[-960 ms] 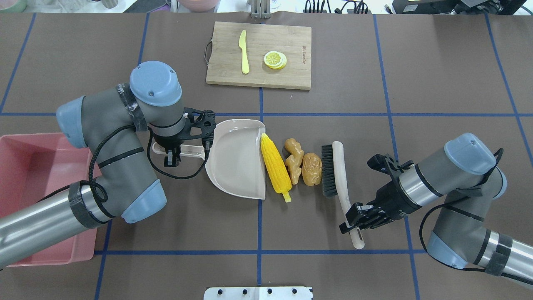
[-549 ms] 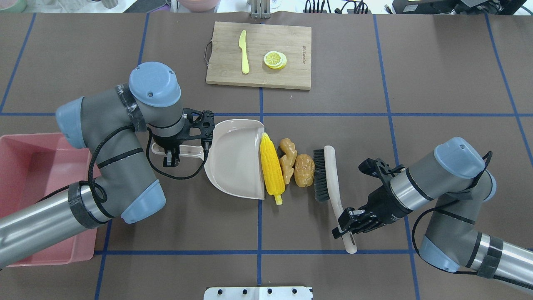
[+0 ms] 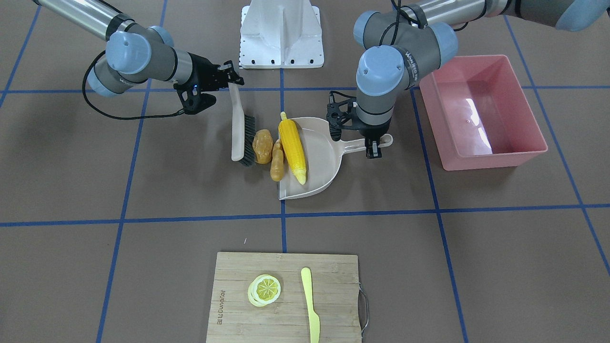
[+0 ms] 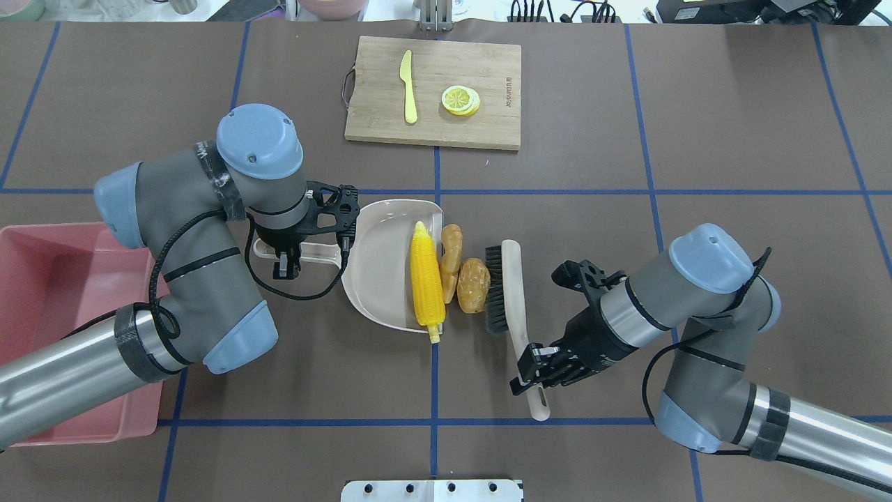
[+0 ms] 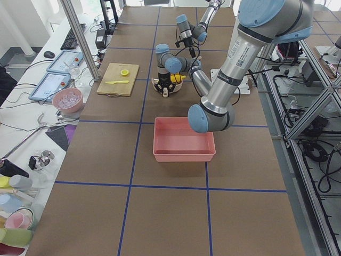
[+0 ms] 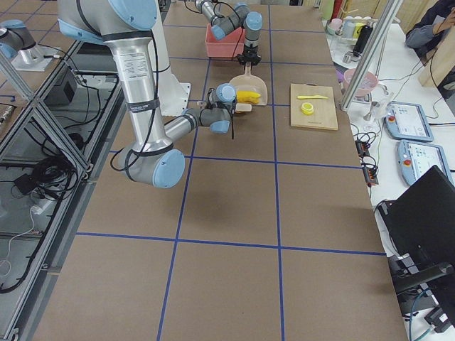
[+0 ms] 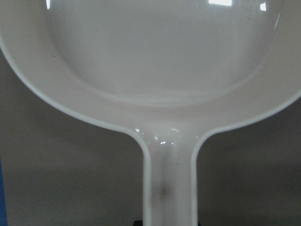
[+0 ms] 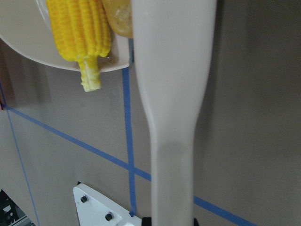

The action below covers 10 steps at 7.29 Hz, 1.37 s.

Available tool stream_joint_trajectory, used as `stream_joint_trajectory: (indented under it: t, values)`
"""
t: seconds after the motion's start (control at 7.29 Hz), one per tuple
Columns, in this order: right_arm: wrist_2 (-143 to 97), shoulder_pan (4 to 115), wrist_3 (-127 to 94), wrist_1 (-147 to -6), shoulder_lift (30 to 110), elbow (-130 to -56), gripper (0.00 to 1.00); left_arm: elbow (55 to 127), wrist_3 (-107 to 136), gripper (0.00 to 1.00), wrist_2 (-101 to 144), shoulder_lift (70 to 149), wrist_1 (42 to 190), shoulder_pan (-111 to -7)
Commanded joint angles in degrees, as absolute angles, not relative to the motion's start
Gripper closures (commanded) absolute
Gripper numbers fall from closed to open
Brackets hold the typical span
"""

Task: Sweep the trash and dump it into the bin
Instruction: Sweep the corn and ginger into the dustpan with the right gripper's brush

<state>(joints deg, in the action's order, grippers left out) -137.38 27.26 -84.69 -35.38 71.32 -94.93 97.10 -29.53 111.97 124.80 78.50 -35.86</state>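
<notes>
Right pincer (image 4: 536,366): clamped on brush (image 4: 512,293); potato (image 4: 474,284), ginger (image 4: 451,261) beyond it, at dustpan (image 4: 380,258) lip.
Left pincer (image 4: 286,256): clamped on dustpan handle.
Risk: potato may slip round bristles; corn (image 4: 426,282) tip overhangs.

Left arm (image 4: 188,237) and right arm (image 4: 697,293), both grey-shelled, with rounded pale blue joint caps (image 4: 259,139) dotted by small screws. Silver tubes (image 4: 56,380) run back, banded in black. Black cables (image 3: 124,117) loop loose at each wrist. White lettering (image 3: 409,64) rings the left arm. Left claw (image 4: 286,268) and right claw (image 4: 533,369) black; base (image 3: 282,38) white.
</notes>
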Motion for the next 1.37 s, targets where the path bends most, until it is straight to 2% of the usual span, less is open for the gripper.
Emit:
stream_joint_trajectory:
  t: [0.0, 0.41, 0.69, 1.23]
  values:
    - [-134.8, 25.7, -82.6, -37.4, 66.6, -92.2, 1.0, 97.1, -29.5, 1.0, 112.0, 124.8, 78.5, -35.9]
    - [-133.9, 25.4, -82.4, -38.1, 61.1, -88.4, 1.0, 96.9, -29.5, 1.0, 111.9, 124.8, 78.5, -35.9]
    - [-134.5, 25.8, -82.7, -38.6, 61.3, -88.9, 1.0, 97.0, -29.5, 1.0, 112.0, 124.7, 78.4, -35.9]
    - [-141.8, 34.1, -82.9, -50.0, 62.4, -97.0, 1.0, 97.4, -29.0, 1.0, 113.6, 124.7, 83.6, -36.7]
